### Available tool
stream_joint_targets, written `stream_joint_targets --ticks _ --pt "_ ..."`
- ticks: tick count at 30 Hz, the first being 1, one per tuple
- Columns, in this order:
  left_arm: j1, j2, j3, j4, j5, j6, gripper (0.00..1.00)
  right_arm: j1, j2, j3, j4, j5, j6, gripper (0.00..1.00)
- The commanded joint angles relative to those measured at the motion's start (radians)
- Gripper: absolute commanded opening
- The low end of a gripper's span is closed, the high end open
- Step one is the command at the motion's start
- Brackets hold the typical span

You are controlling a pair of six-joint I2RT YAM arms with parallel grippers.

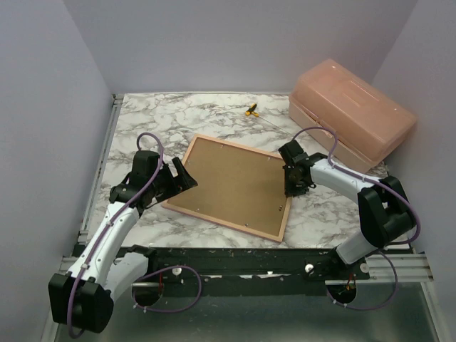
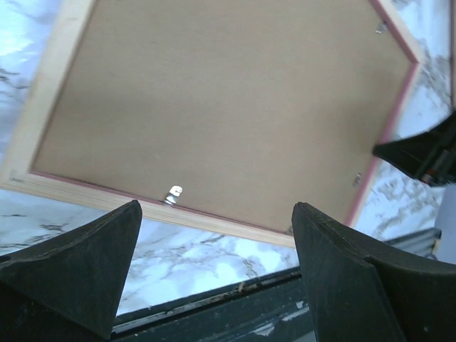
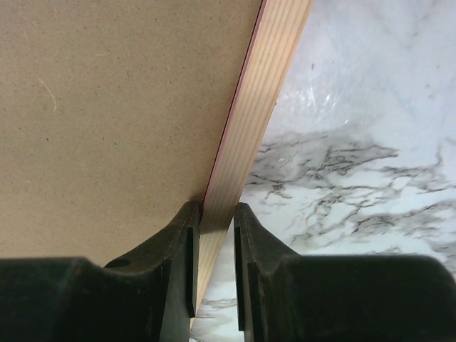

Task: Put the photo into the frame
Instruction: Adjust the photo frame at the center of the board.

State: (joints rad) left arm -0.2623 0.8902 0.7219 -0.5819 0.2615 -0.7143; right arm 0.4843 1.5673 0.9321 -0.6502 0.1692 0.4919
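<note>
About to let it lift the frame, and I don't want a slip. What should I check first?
1. Right gripper closed across the frame rail: ok.
2. Left gripper open, holding nothing: ok.
3. Backing board lying flat inside the frame: ok.
4. Retaining tabs released: cannot tell.
5. Photo in sight: not ok, no view shows it.
6. Salmon box apart from the frame: ok.

No text, label, brand, number or sign can be read anywhere: none on the frame [image 1: 221, 222], the brown backing board [image 1: 231, 185], the salmon box [image 1: 353, 114] or the marble worktop [image 1: 164, 117].
</note>
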Motion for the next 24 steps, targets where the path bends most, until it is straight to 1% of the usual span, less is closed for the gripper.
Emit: stream_joint_targets --ticks 1,4,5,6,7,8,10,13,16,19,22,24 --pt "0.089 0.063 -0.030 -0.003 -0.052 0.041 0.88 0.003 0.004 0.059 -0.058 0.083 -0.157 0.00" --pt "0.142 0.106 -0.046 0.028 -0.064 0.033 0.88 0.004 -0.012 0.049 -0.041 0.099 -0.201 0.00" --pt "0.150 0.122 -0.047 0.034 -0.092 0.031 0.88 0.004 -0.010 0.047 -0.036 0.103 -0.206 0.06" --pt "0.157 0.142 -0.047 0.040 -0.124 0.028 0.88 0.003 -0.004 0.048 -0.035 0.110 -0.200 0.14" --pt "0.160 0.161 -0.044 0.045 -0.164 0.027 0.87 0.003 0.001 0.050 -0.036 0.119 -0.184 0.27" --pt "0.162 0.186 -0.040 0.047 -0.199 0.028 0.88 0.003 0.006 0.050 -0.032 0.124 -0.162 0.37" --pt "0.164 0.232 -0.029 0.053 -0.244 0.030 0.87 0.003 0.006 0.048 -0.024 0.127 -0.117 0.62" --pt "0.165 0.306 -0.019 0.080 -0.244 0.034 0.86 -0.007 0.015 0.049 -0.019 0.106 -0.034 0.80" --pt "0.166 0.369 -0.011 0.101 -0.222 0.037 0.84 -0.023 0.023 0.040 -0.012 0.041 0.023 0.85" --pt "0.165 0.431 0.009 0.106 -0.185 0.058 0.83 -0.049 0.003 -0.010 0.039 -0.066 0.061 0.89" --pt "0.162 0.470 0.020 0.111 -0.122 0.077 0.81 -0.088 -0.023 -0.072 0.113 -0.208 0.086 0.90" --pt "0.155 0.485 0.019 0.116 -0.088 0.084 0.80 -0.103 -0.032 -0.101 0.146 -0.276 0.093 0.90"
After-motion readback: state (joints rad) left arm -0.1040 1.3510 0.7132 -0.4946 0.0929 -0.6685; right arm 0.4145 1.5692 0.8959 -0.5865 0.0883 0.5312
